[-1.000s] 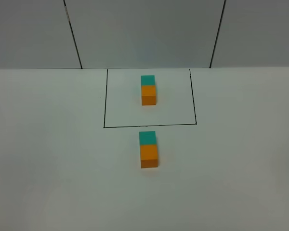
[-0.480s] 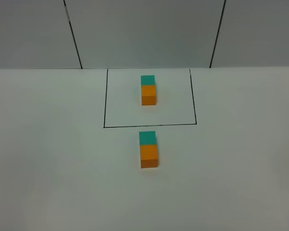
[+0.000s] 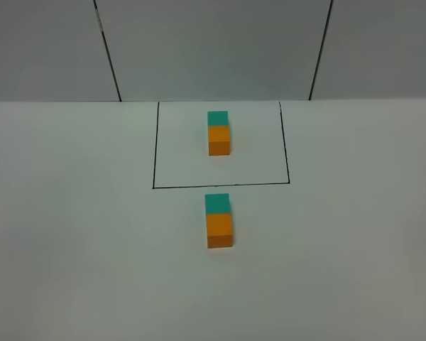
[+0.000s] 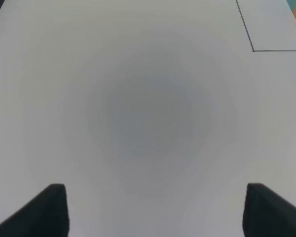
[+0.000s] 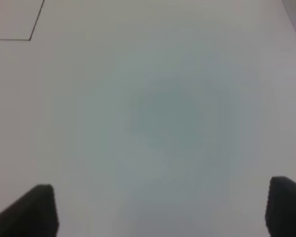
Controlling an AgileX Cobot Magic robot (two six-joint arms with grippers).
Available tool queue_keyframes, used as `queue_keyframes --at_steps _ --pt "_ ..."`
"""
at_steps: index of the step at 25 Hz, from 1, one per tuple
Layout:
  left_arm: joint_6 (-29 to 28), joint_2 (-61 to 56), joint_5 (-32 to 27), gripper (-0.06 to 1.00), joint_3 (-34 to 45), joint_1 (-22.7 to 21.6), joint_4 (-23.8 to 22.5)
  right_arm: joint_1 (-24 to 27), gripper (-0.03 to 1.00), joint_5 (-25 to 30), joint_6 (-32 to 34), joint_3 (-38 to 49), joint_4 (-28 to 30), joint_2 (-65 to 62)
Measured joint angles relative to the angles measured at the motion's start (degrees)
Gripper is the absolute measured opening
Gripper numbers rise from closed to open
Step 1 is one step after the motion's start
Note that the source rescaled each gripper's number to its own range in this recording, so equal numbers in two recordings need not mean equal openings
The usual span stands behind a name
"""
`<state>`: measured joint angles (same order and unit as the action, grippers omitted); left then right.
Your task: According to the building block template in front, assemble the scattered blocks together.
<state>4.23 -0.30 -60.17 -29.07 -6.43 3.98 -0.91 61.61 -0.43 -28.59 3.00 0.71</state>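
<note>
exterior high: scattered blocks [image 3: 219, 220] joined, grippers unseen

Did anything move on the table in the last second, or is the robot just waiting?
Nothing visibly changed. The loose teal cube and orange cube sit joined in front of the black rectangle, matching the framed template pair inside it. Neither arm shows in the high view, then or now; the left claw and right claw are open over bare table.
</note>
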Motion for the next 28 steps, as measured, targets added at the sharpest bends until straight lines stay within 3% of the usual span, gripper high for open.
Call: queue_keyframes --at_steps 28 --pt "-0.11 0.00 0.00 0.63 0.00 0.00 0.00 0.00 0.73 -0.05 0.00 0.00 0.00 0.00"
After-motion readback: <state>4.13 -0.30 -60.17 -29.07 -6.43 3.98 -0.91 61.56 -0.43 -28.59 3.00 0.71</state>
